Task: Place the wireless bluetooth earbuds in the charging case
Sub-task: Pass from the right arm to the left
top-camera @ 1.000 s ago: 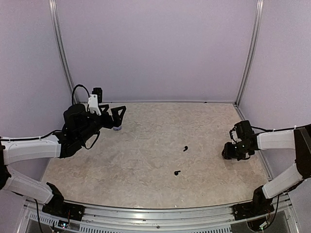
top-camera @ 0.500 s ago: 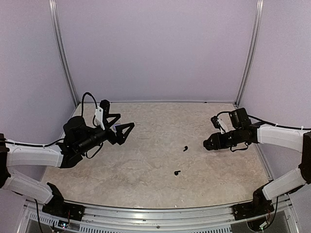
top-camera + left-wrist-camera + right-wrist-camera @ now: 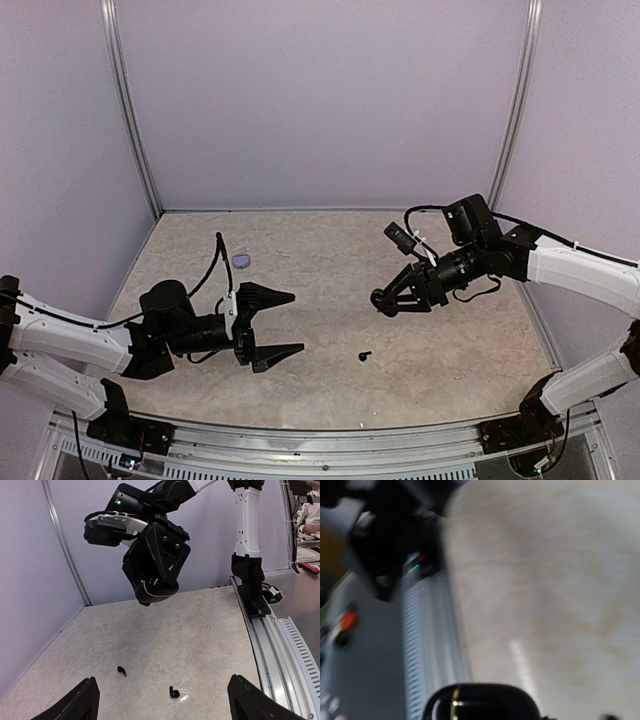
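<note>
Two black earbuds lie on the marbled table in the left wrist view, one to the left (image 3: 121,670) and one nearer (image 3: 173,693). In the top view only one black earbud (image 3: 365,355) shows; the other is hidden by my right gripper. My right gripper (image 3: 383,300) is shut on a round black charging case (image 3: 157,587), held above the table; the case also shows blurred in the right wrist view (image 3: 482,702). My left gripper (image 3: 295,322) is wide open and empty, left of the buds. No whitish buds are in view.
A small pale lilac case (image 3: 241,261) lies at the back left of the table. Metal posts and purple walls enclose the table; a ribbed rail (image 3: 292,655) runs along its near edge.
My left gripper left the lilac case at the back left and swung toward the table's front centre, jaws open. My right gripper moved left from the right edge to above the far black bud.
</note>
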Controlling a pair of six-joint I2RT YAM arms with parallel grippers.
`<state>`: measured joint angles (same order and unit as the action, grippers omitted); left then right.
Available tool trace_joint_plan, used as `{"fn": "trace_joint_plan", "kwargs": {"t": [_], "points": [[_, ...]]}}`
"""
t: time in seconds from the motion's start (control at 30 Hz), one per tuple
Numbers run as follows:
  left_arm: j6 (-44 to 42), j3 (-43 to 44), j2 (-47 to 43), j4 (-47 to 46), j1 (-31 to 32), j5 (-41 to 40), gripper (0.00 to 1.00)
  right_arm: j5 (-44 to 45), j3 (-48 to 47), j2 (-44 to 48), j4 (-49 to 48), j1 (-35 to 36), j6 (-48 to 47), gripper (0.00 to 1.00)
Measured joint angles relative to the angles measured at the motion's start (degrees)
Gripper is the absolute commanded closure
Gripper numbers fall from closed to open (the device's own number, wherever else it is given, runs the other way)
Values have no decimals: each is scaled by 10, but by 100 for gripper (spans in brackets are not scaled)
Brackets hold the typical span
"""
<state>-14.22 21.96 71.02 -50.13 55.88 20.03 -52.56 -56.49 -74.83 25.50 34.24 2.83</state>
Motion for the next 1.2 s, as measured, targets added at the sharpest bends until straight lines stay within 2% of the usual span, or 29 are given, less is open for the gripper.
{"fn": "trace_joint_plan", "kwargs": {"t": [0.23, 0.53, 0.97, 1.2], "points": [[-95, 36, -9, 68, 96, -28, 26, -51, -45, -47, 47, 108, -47, 63], [-175, 81, -19, 137, 167, -62, 42, -81, -94, -114, 86, 186, -80, 65], [-223, 110, 10, 198, 185, -83, 53, -107, -136, -154, 112, 223, -95, 66], [-237, 125, 25, 215, 197, -91, 68, -116, -145, -176, 124, 223, -100, 66]]}}
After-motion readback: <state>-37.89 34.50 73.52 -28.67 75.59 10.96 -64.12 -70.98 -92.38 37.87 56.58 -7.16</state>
